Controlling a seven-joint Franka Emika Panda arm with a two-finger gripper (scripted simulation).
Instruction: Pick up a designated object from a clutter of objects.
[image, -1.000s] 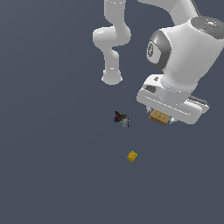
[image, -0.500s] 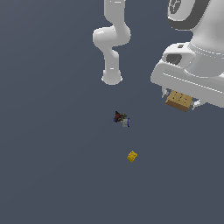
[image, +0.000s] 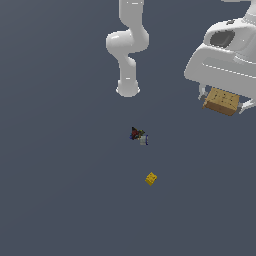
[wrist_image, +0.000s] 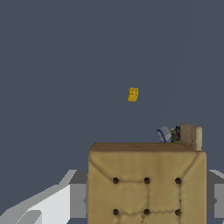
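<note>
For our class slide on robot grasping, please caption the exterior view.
White pincer holds the flat tan dotted cracker block aloft, above the small yellow block and dark multicoloured lump.

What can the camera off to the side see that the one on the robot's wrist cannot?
Only the exterior view shows the white jointed robot arm rising from its base, and the whole scene around it. Only the wrist view shows, close up, the stitched seams and dark dots on the flat square tan cracker-like block. Both show that block held between the fingers, the small bright yellow block and the dark red-green multicoloured lump on the grey floor.
</note>
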